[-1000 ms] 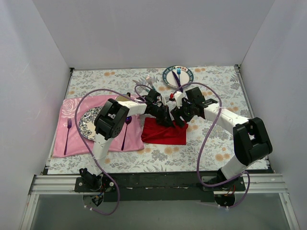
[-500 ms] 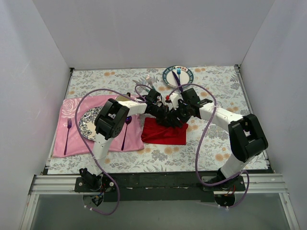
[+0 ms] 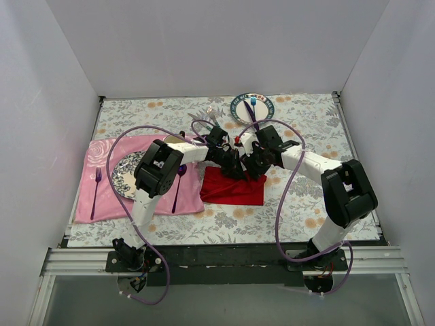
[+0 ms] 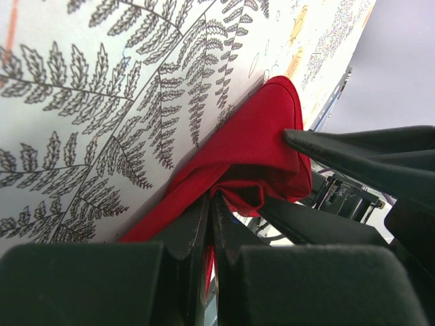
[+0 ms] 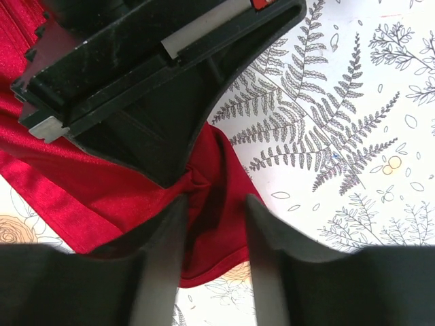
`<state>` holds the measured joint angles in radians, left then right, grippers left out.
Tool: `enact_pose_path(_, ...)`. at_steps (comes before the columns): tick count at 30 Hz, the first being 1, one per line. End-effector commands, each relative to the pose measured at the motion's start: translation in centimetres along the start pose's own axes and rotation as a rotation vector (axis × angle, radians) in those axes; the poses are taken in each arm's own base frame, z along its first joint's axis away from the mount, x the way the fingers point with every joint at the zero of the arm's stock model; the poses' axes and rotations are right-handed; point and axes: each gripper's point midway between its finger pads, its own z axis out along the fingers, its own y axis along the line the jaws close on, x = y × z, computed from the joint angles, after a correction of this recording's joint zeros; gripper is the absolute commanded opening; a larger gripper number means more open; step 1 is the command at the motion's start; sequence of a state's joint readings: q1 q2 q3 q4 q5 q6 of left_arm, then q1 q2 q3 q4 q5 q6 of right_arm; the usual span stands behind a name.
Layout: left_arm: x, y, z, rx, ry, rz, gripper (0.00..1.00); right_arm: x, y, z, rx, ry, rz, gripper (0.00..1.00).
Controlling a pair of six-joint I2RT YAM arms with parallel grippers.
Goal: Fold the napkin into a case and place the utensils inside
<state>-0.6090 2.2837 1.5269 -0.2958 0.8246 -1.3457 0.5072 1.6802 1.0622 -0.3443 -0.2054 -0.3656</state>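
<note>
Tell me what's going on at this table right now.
Two robot arms are working on the red napkin in the middle of the table. The left fingers are shut on a bunched fold at the napkin's far edge. The right fingers stand apart on either side of that same bunch, not clamped on it. The napkin is only partly folded, not yet a case.
</note>
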Motion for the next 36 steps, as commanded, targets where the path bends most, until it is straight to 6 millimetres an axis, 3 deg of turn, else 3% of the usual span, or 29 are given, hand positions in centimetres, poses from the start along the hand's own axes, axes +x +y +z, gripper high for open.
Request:
enact_pose_path(1, -0.1, 2.2, 0.4, -0.071, -0.006, -0.020, 0.00, -1.8, 0.3, -0.7, -0.013, -0.045, -0.013, 0.53)
enact_pose_path(8, -0.1, 2.4, 0.5, -0.074, -0.005, -0.023, 0.00, -2.6, 0.6, -1.2, -0.030, -0.071, -0.016, 0.69)
enact_pose_path(18, -0.1, 2.5, 0.5, -0.073, -0.003, -0.023, 0.00, -2.7, 1.1, -0.8, -0.059, -0.080, -0.022, 0.72)
enact_pose_path(22, 0.0, 2.4, 0.5, -0.071, -0.002, -0.022, 0.00, -1.8, 0.4, 0.0, -0.029, -0.037, -0.032, 0.69)
enact_pose_path(25, 0.1, 2.4, 0.5, -0.071, 0.004, -0.021, 0.00, -1.2, -0.3, 0.5, -0.001, -0.006, -0.032, 0.63)
enact_pose_path(32, 0.0, 1.5, 0.3, -0.046, 0.012, 0.002, 0.00, 0.0, -0.9, 1.1, 0.032, 0.038, -0.045, 0.36)
enact_pose_path(35, -0.2, 0.8, 0.1, -0.021, 0.012, 0.012, 0.05, 0.4, -0.9, 1.3, 0.031, 0.044, -0.050, 0.18)
enact_pose_path(36, -0.3, 0.5, 0.0, -0.011, 0.010, 0.013, 0.12, 0.6, -0.8, 1.4, 0.029, 0.047, -0.053, 0.09)
